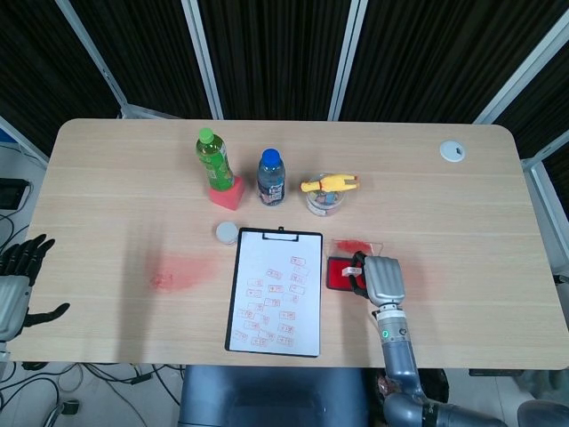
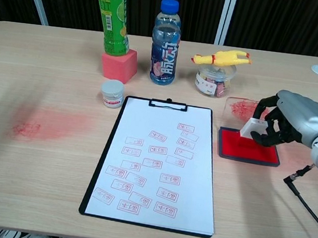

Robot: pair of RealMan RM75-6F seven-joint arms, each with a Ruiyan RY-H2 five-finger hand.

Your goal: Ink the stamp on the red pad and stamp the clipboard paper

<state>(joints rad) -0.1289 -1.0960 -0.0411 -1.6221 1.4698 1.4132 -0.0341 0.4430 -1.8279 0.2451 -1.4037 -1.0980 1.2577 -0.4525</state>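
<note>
My right hand [image 2: 288, 119] [image 1: 380, 278] holds the white stamp [image 2: 252, 128] [image 1: 355, 268] over the red ink pad [image 2: 247, 151] [image 1: 337, 272], right of the clipboard. Whether the stamp's base touches the pad I cannot tell. The clipboard [image 2: 157, 162] [image 1: 275, 291] lies at the table's front centre, its white paper covered with several red stamp marks. The pad's clear lid [image 2: 241, 111], smeared red, lies just behind the pad. My left hand [image 1: 20, 280] hangs open over the table's left end, seen only in the head view.
Behind the clipboard stand a green bottle [image 2: 112, 14] on a pink block [image 2: 119, 64], a blue bottle [image 2: 166, 43], a small white jar [image 2: 112, 93], and a jar with a yellow rubber chicken [image 2: 221, 58]. A red smear [image 2: 43, 124] marks the table's left part. A black cable [image 2: 310, 208] trails from my right wrist.
</note>
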